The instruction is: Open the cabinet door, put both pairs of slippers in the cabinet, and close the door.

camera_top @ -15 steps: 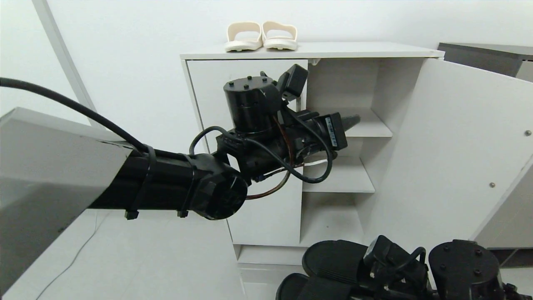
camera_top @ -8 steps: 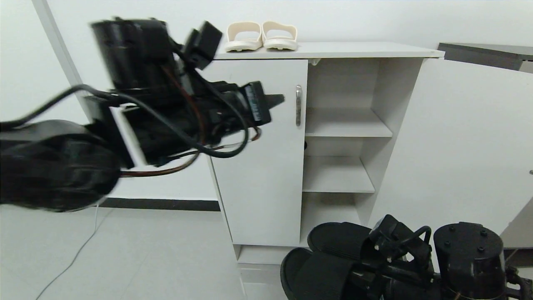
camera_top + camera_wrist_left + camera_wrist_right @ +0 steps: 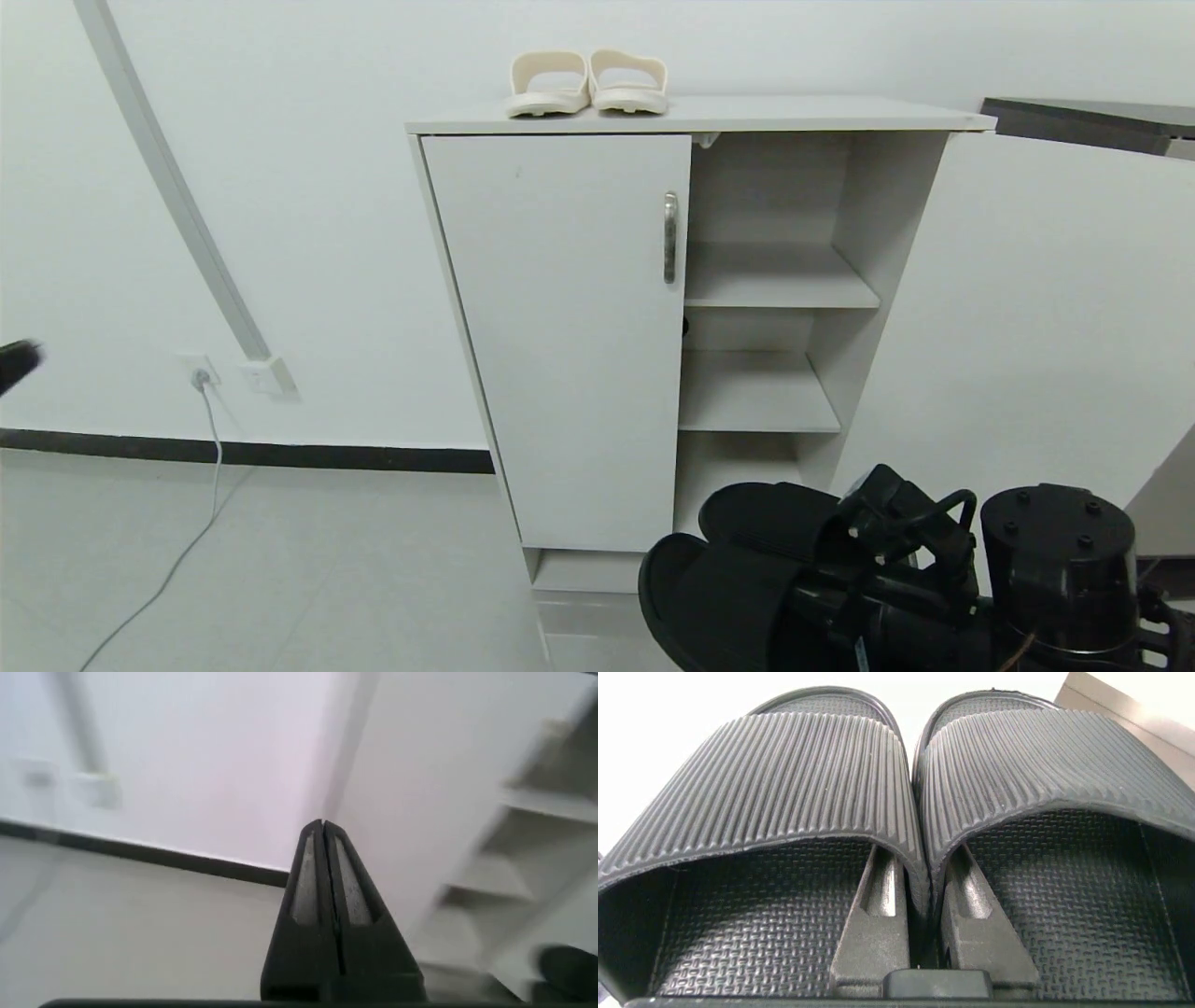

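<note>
The white cabinet [image 3: 560,327] stands against the wall, its left door closed and its right door [image 3: 1027,327] swung wide open, baring three shelves [image 3: 756,392]. A beige pair of slippers [image 3: 588,84] sits on the cabinet top. My right gripper [image 3: 920,863] is shut on the black pair of slippers [image 3: 738,560], pinching their two inner walls together, low in front of the open compartment. My left gripper [image 3: 322,831] is shut on nothing, far out to the left of the cabinet, with its tip [image 3: 17,359] at the head view's left edge.
A metal handle [image 3: 669,237] runs down the closed door's edge. A wall socket with a cable [image 3: 198,373] and a slanted conduit [image 3: 168,187] are on the left wall. Grey furniture [image 3: 1092,117] stands behind the open door. Bare floor [image 3: 280,560] lies to the left.
My left arm has swung from in front of the cabinet out to the far left. The right door has opened wider. The black slippers in my right gripper shifted slightly.
</note>
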You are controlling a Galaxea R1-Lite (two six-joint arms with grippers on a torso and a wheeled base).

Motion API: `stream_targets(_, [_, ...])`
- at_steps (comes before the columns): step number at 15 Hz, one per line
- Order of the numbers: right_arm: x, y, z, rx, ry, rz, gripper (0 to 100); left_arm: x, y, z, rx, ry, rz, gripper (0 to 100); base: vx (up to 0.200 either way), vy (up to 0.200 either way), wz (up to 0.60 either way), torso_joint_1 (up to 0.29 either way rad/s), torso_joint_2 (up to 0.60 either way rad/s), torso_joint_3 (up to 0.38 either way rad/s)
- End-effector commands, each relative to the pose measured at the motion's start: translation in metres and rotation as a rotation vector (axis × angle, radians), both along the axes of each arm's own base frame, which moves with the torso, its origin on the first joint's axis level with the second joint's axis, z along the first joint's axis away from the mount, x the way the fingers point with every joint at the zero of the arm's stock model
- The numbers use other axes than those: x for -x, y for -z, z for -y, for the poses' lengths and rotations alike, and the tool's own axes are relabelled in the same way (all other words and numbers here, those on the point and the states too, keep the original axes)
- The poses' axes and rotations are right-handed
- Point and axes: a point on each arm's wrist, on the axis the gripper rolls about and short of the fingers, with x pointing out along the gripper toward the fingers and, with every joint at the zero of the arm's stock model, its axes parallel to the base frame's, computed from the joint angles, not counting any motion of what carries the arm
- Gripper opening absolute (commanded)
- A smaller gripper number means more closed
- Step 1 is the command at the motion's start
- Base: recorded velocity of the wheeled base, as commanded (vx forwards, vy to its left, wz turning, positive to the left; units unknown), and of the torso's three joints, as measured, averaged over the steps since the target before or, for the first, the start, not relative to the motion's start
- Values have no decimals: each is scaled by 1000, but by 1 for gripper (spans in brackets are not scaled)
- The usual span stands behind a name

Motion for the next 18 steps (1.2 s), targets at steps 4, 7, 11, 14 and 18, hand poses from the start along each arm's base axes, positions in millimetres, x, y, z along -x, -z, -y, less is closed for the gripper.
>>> stream_targets(4, [-1, 2, 0, 7, 1, -4, 0, 88, 119, -21, -24, -304, 30, 0, 0, 0, 0, 0, 0, 0])
stream_targets(7, [-1, 2, 0, 8, 1, -5, 0, 95, 156, -21, -57, -299, 15, 0, 0, 0, 0, 0, 0, 0])
stream_targets(11, [-1, 2, 0, 8, 0, -5, 0, 92, 180, -16, -71, -138, 13, 0, 0, 0, 0, 0, 0, 0])
stream_targets(14, [-1, 2, -1, 7, -3, -6, 0, 91, 181, -12, -93, 64, 13, 0, 0, 0, 0, 0, 0, 0])
stream_targets(18, [-3, 0, -3, 1, 1, 3, 0, 91, 185, -11, -150, 81, -24, 0, 0, 0, 0, 0, 0, 0])
